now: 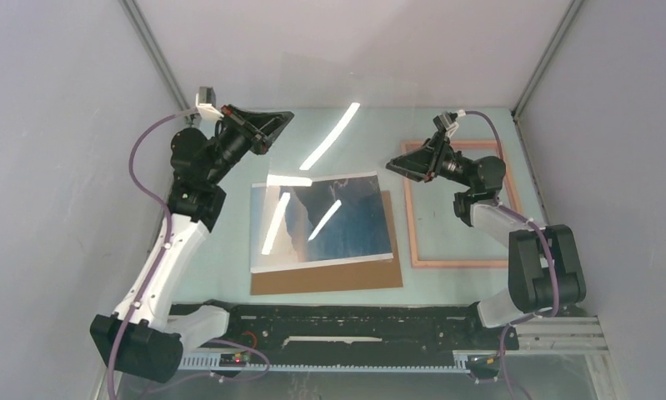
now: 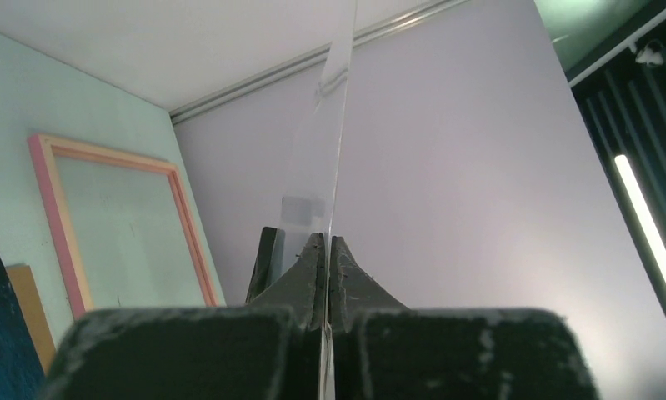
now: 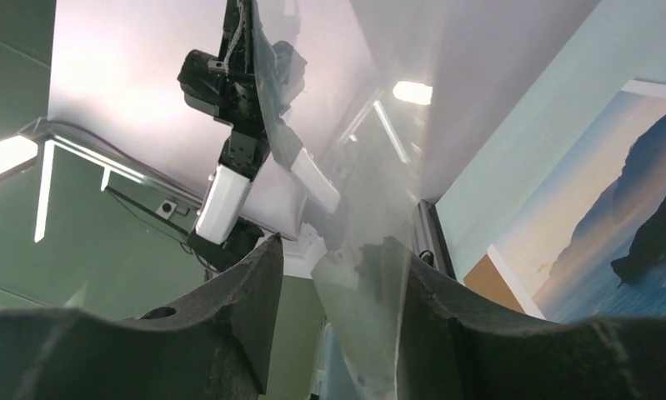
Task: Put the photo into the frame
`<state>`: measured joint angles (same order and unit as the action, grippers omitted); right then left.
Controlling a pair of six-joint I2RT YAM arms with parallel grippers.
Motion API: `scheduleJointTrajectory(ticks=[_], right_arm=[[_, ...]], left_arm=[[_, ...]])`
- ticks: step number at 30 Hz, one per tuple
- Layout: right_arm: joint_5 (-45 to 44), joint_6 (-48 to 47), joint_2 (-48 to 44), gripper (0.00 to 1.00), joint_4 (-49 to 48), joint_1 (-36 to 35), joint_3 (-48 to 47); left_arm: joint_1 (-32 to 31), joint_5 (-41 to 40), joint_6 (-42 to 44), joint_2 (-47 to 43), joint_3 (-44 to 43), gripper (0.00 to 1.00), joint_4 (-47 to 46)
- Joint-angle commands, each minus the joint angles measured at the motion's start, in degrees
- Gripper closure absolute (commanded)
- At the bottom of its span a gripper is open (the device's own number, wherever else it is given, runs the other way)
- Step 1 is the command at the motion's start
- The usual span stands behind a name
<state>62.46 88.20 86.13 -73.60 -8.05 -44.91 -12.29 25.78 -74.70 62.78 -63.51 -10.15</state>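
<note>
We are holding a clear sheet (image 1: pixel 329 142) above the table (image 1: pixel 226 271), our left gripper (image 1: pixel 272 125) at one edge, right gripper (image 1: pixel 393 163) at the other. The photo (image 1: pixel 338 221) is lying on cardboard (image 1: pixel 329 277), the frame (image 1: pixel 458 263) beside it.

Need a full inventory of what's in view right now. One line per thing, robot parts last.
photo: 1, blue sea and dark cliff with a white border, flat at the table's middle on top of the cardboard
cardboard sheet: 1, brown, under the photo, showing along its near and right sides
frame: 1, salmon pink, flat on the right side of the table, nothing in it
clear sheet: 1, see-through and glossy, held up above the table between the two tools
table: 1, pale green
walls: grey, left, back and right
rail: 1, black, along the near edge
arms: 2, black and white, left and right
left tool: 1, black, shut on the clear sheet's edge
right tool: 1, black, jaws apart around the sheet's other edge
</note>
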Motion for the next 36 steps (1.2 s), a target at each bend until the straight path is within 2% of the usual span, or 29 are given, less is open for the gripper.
scheduleJointTrajectory(ticks=[1,6,13,25,27,32,33,35,36], right_arm=[[-1.9,3.0,-2.0,0.45,-4.9,1.2,2.0],[-3.7,4.6,-3.3,0.46,-5.2,1.5,3.2],[-6.6,4.9,-4.5,0.51,-4.0,1.3,2.7],[-10.4,3.6,-4.4,0.64,-1.8,0.2,0.6],[-10.9,3.6,-4.4,0.70,-1.5,0.2,0.5],[-10.3,2.8,-4.2,0.78,-0.2,0.8,0.1],[-9.9,2.3,-4.1,0.82,0.0,1.1,0.0],[-9.1,2.1,-3.9,0.98,0.1,2.1,0.0],[-8.9,2.2,-3.7,1.00,0.3,2.5,0.0]], left_arm=[[0.9,-6.1,-3.9,-4.5,3.7,1.00,-7.4],[1.0,-9.3,-5.9,-6.1,7.2,1.00,-10.4],[0.8,-8.5,-6.8,-5.9,8.5,1.00,-11.7],[0.2,-9.7,-7.9,-6.9,12.0,1.00,-16.1],[0.3,-9.8,-7.9,-7.0,12.6,1.00,-16.3],[0.0,-10.0,-7.2,-7.4,13.9,1.00,-16.7],[0.0,-10.1,-6.9,-7.5,14.0,1.00,-16.7],[0.0,-10.1,-6.6,-7.5,14.6,1.00,-16.7],[0.0,-10.0,-6.5,-7.4,15.0,1.00,-16.7]])
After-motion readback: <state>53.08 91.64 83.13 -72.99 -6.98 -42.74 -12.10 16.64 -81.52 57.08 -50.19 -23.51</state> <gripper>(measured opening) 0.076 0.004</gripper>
